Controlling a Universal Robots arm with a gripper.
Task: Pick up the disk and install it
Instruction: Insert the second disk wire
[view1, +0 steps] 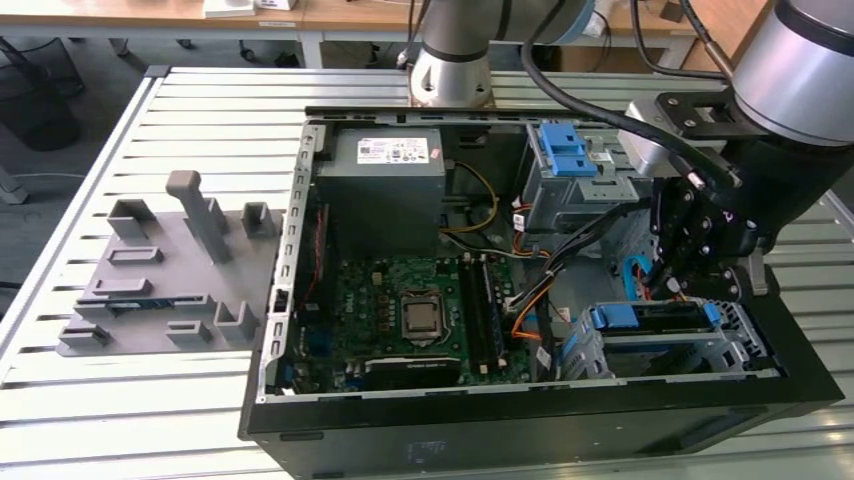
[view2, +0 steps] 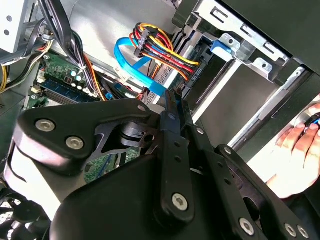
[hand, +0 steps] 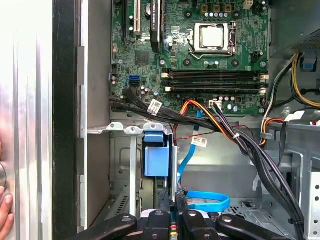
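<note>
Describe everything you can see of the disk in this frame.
The disk shows as a flat dark-grey body framed by a blue plastic bracket. It sits inside the grey metal cage at the corner of the open case, on the exterior view's right. In the first wrist view its blue tab sticks out beside the cage wall. The hand hangs close above it; whether they touch cannot be told.

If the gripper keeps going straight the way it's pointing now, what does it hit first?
Probably the blue plastic piece in the drive bay, right ahead of the gripper in the first wrist view. Depth is unclear, so the flat blue cable beside it might touch first.
</note>
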